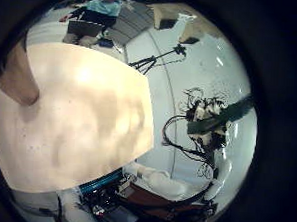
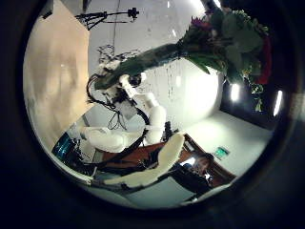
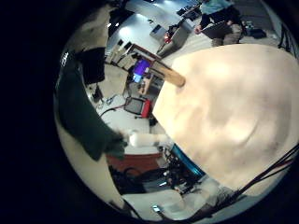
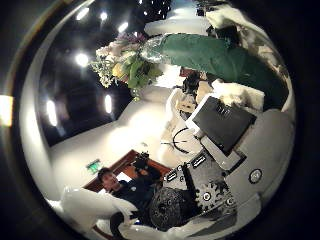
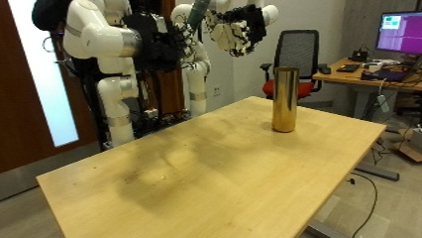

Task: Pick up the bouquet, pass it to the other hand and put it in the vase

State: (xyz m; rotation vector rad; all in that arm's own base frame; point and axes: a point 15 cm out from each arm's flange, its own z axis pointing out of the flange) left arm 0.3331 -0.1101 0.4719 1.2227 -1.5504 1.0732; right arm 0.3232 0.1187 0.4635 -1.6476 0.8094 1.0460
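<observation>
My right hand (image 5: 161, 45) is curled round the stem. My left hand (image 5: 238, 28) hangs beside it with fingers relaxed. The left thumb side palm view shows the flowers (image 2: 229, 43) close. A tall gold vase (image 5: 283, 99) stands upright on the table (image 5: 198, 174) below; it also shows in the right little finger side palm view (image 3: 168, 75).
The wooden table stretches wide toward the front with only the vase on it. An office chair (image 5: 301, 50) and a desk with a monitor (image 5: 396, 30) stand behind the table's far corner.
</observation>
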